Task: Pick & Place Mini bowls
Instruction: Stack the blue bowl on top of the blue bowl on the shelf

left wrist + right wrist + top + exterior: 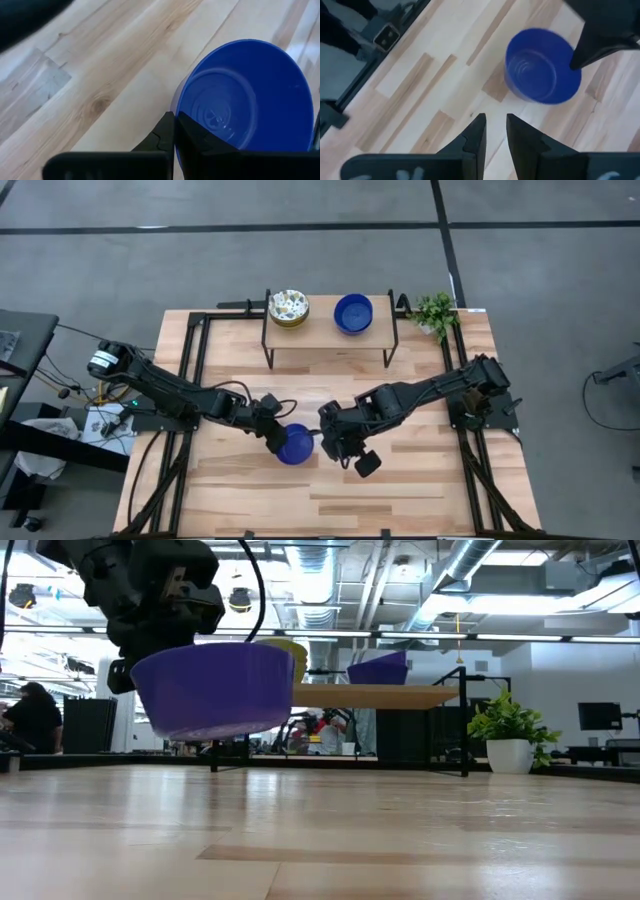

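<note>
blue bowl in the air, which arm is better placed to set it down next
Left. The left pincer is shut on the rim of the blue bowl, holding it clear of the table. The right pincer hangs beside it, holding nothing.

A pale wood-plank desk carries a small raised shelf at its far edge. On the shelf sit a floral bowl, seemingly stacked in a yellow one, and a blue bowl. A potted plant stands beside the shelf.
</note>
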